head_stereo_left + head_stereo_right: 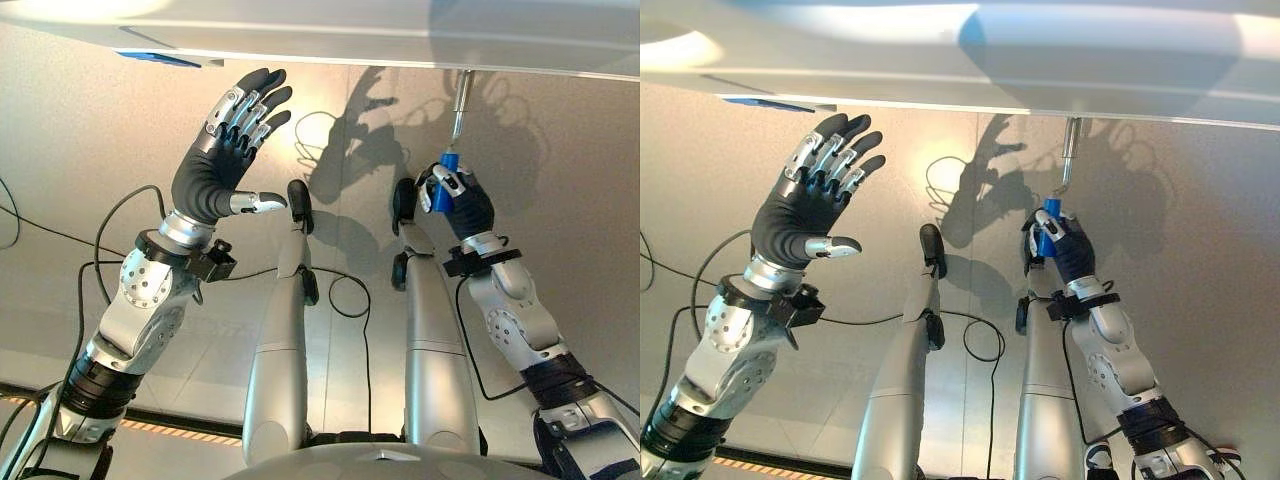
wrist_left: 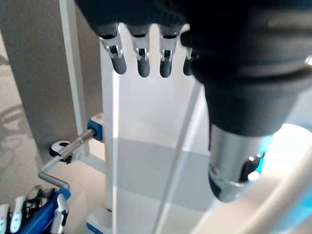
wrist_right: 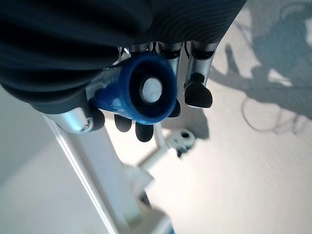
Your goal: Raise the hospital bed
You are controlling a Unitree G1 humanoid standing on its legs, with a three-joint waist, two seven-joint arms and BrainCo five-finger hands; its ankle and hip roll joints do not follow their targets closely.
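I have the right robot hand (image 1: 455, 200) closed around the blue handle (image 1: 446, 180) of the bed's crank. In the right wrist view its fingers (image 3: 197, 92) curl over the round blue grip (image 3: 146, 90) and the thumb sits on the other side, so the grip is held all round. The end of the handle faces that wrist camera square on.

The crank (image 2: 68, 151) is a bent silver rod. One end goes into a blue and white fitting (image 2: 96, 129) on the white frame of the hospital bed (image 1: 400, 35), and it steps down through an elbow to the blue handle. In the eye views the silver shaft (image 1: 1070, 150) runs from the underside of the bed edge towards the floor (image 1: 560, 180), and the handle's long axis follows roughly the same line, pointing away from the bed and into my right hand. The bed edge spans the top of both eye views, with the crank under its right part.

The left robot hand (image 1: 225, 150) is fully open, fingers straight and spread, thumb out to the side. It is raised just below the bed edge, well to the left of the crank, holding nothing; I cannot tell whether its fingertips touch the bed. In the left wrist view its dark fingertips (image 2: 141, 66) hang in front of a white upright of the bed frame.
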